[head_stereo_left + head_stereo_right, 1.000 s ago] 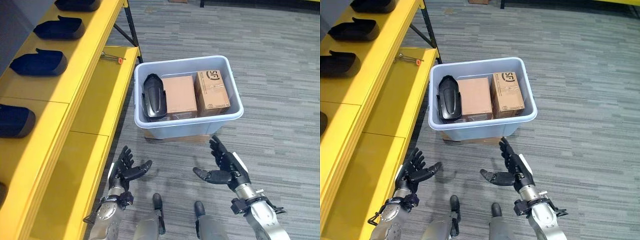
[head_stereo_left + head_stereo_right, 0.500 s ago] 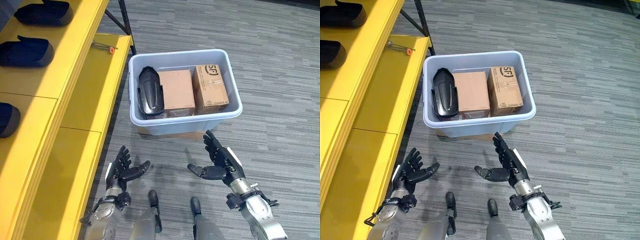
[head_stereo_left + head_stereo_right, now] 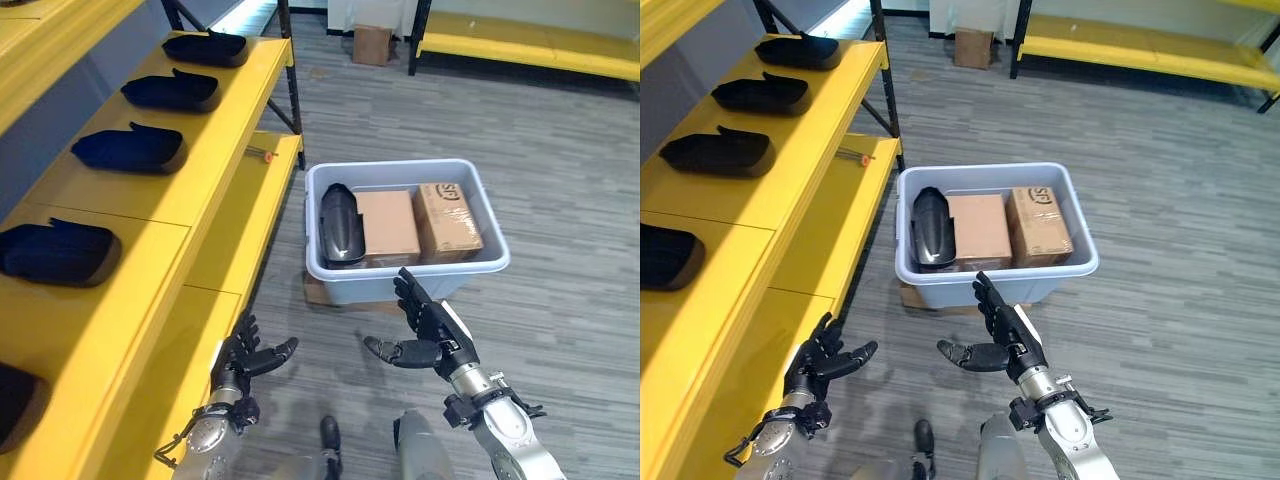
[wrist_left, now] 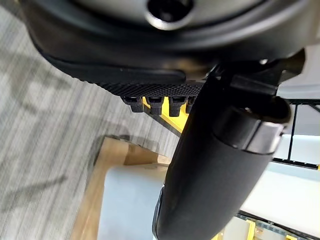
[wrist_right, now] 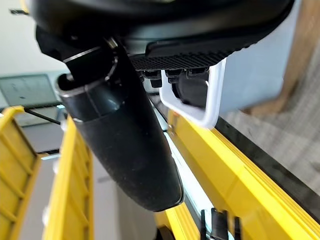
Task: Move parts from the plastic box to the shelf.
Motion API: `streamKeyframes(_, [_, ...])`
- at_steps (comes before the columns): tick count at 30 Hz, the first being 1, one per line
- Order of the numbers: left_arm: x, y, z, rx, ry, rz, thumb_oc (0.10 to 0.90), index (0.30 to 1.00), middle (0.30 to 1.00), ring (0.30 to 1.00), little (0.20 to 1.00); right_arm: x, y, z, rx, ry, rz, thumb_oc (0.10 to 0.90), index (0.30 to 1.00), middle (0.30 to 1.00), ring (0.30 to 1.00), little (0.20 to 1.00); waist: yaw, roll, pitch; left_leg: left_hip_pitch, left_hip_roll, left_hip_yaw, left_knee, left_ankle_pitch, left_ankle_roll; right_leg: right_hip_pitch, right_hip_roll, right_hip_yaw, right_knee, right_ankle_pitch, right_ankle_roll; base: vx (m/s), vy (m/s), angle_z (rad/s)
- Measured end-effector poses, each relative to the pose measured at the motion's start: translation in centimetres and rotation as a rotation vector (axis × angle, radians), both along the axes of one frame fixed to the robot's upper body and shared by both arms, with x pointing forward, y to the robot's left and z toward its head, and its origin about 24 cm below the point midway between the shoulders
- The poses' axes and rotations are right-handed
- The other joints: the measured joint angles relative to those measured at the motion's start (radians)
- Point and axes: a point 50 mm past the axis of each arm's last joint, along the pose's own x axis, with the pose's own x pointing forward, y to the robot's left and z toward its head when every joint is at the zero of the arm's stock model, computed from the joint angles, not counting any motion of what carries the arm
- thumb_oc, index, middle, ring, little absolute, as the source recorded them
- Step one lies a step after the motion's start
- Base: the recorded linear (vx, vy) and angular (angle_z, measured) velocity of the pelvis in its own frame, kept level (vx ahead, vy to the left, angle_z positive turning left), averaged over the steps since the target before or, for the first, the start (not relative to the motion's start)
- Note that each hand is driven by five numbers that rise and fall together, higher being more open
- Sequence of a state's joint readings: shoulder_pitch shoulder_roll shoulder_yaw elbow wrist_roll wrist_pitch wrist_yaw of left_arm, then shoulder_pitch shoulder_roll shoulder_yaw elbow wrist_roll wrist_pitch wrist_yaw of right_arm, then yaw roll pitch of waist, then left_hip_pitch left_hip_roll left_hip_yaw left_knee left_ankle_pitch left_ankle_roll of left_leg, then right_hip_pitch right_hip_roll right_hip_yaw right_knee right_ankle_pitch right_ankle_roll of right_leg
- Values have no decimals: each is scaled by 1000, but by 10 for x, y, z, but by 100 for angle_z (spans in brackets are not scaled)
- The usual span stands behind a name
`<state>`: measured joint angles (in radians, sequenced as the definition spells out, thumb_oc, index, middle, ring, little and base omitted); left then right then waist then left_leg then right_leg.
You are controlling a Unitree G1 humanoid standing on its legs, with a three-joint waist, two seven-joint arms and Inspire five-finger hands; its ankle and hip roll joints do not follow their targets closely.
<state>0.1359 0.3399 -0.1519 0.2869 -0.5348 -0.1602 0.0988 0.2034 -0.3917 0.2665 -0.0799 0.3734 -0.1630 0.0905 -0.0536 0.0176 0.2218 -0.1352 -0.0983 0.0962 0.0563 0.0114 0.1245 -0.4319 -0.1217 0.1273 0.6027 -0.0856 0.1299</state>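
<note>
A pale grey plastic box (image 3: 405,282) stands on the carpet beside the yellow shelf (image 3: 215,165). Inside it a black moulded part (image 3: 341,224) leans at the shelf end, with two cardboard boxes (image 3: 388,226) (image 3: 448,217) next to it. Several matching black parts (image 3: 131,149) lie in a row on the shelf's upper board. My right hand (image 3: 432,328) hovers open just in front of the box's near wall, palm turned inward, holding nothing. My left hand (image 3: 243,356) is open and low, close to the shelf's lower board, also holding nothing.
A small red-tipped tool (image 3: 263,154) lies on the shelf's lower board (image 3: 250,225). A cardboard pad (image 3: 318,293) sticks out under the box. Farther off a brown carton (image 3: 372,44) sits on the floor near a second yellow rack (image 3: 520,45).
The camera has tilted up, so more of the shelf and the far room shows. Both hands stay open in front of the box; the right hand is now nearer its front wall.
</note>
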Motion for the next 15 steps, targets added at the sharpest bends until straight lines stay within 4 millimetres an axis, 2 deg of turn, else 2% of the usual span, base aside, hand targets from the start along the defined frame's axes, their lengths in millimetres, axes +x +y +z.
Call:
streamKeyframes(2, [0,0,-4,0,16,4,900,1000,1000,1000,1000,2,-1,1,-5,-6,3,900,1000,1000,1000,1000,-5,5,5,8,-13,12,-35,0,-43,2,7,-51,-281,41,-5,284,-140,2])
streamKeyframes(3, [-1,3,-8,3,36,16,900,1000,1000,1000,1000,2,1,-1,1,2,0,900,1000,1000,1000,1000,-10,-24,14,8,-13,95,0,-63,-105,26,-35,-88,-471,91,9,192,-100,13])
streamKeyframes(4, [-3,3,-9,3,43,15,900,1000,1000,1000,1000,-1,-1,1,-4,-2,0,900,1000,1000,1000,1000,-28,-22,19,16,3,95,14,-44,-75,51,-55,-102,-556,112,41,393,-259,40])
streamKeyframes(5, [-5,3,-12,2,54,15,900,1000,1000,1000,1000,-2,-3,-1,-16,6,-3,900,1000,1000,1000,1000,-45,-40,32,46,-33,84,13,-56,-26,76,-93,-108,-628,160,40,315,-231,49])
streamKeyframes(8, [-9,-3,-15,-26,61,15,900,1000,1000,1000,1000,-6,-5,-5,-26,29,-10,900,1000,1000,1000,1000,-47,-45,32,81,-48,34,3,-71,-26,104,-67,-56,-581,205,24,299,-220,53])
streamKeyframes(9, [-9,-6,-15,-36,59,-4,900,1000,1000,1000,1000,-5,-5,-5,-25,28,-5,900,1000,1000,1000,1000,-47,-50,29,97,-50,2,-14,-64,-23,135,-36,-60,-573,240,22,344,-257,55])
streamKeyframes(12, [-9,-10,-16,-46,59,-11,900,1000,1000,1000,1000,-3,-6,-2,-30,17,1,900,1000,1000,1000,1000,-49,-52,27,124,-46,-44,-30,-59,-17,185,4,-94,-557,260,-5,267,-206,55])
streamKeyframes(13, [-8,-10,-15,-48,54,-11,900,1000,1000,1000,1000,1,-6,0,-32,4,1,900,1000,1000,1000,1000,-49,-43,27,128,-33,-51,-32,-59,-17,186,12,-114,-556,252,-43,164,-125,26])
streamKeyframes(15, [-6,-11,-13,-46,46,-15,900,1000,1000,1000,1000,6,-8,5,-34,-18,-4,900,1000,1000,1000,1000,-52,-13,25,138,9,-71,-43,-64,-25,187,46,-121,-550,251,-50,120,-89,18])
